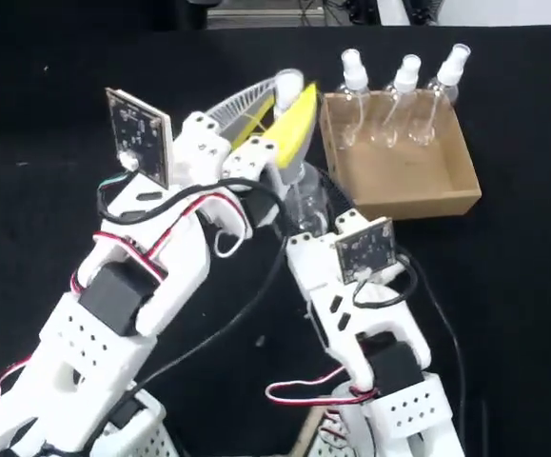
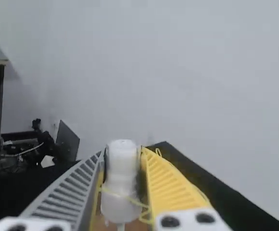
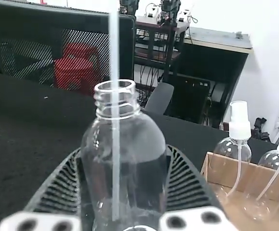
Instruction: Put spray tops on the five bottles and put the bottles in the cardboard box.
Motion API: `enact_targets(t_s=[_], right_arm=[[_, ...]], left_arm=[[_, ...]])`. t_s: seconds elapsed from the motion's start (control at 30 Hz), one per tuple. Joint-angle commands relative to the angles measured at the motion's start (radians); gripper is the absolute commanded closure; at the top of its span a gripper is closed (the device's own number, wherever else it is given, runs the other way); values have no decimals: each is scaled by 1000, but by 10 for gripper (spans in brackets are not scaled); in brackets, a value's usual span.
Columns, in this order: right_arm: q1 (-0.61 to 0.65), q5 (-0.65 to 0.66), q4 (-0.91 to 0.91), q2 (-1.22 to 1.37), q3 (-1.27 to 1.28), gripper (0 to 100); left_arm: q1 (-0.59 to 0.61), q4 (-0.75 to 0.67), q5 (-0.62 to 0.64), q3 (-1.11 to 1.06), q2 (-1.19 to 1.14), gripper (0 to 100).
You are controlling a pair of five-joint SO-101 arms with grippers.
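Right now the left gripper (image 1: 289, 95) is clamped on a white spray top (image 2: 121, 175), held above the open bottle (image 3: 129, 139); the right gripper (image 3: 124, 153) is closed around that bottle's body, upright, just beside the cardboard box (image 1: 418, 203); the dip tube (image 3: 113, 57) runs down through the neck; three capped bottles (image 1: 394, 105) lie in the box. Risks: top comes down off-centre and seats crooked on the rim; downward push tilts or slides the smooth bottle in the grip; thin tube bends or kinks if forced; the close arms could bump.
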State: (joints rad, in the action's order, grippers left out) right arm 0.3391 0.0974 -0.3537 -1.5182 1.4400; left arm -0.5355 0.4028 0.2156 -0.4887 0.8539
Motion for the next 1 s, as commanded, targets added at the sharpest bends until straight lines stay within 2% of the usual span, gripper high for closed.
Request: enact_targets(t_s=[0.0, 0.13, 0.33, 0.43, 0.53, 0.7, 0.87, 0.97], right_arm=[[9, -3, 32, -27, -7, 988], [9, -3, 32, -27, -7, 988], [-5, -3, 26, -27, -7, 988], [-72, -21, 17, -27, -22, 988], [-203, -87, -57, -27, -88, 988], [-512, -180, -180, -16, -314, 988], [-740, -138, -166, 28, -433, 988], [-821, -118, -109, 151, -464, 988]], left_arm=[[25, 123, 3, 13, 40, 845], [42, 201, 5, 15, 84, 750], [59, 204, -5, 31, 219, 762], [166, 204, 5, 35, 273, 762], [252, 222, 5, -2, 302, 762], [363, 226, 5, -186, 350, 762], [381, 209, 5, -406, 388, 762], [384, 94, 5, -552, 394, 762]])
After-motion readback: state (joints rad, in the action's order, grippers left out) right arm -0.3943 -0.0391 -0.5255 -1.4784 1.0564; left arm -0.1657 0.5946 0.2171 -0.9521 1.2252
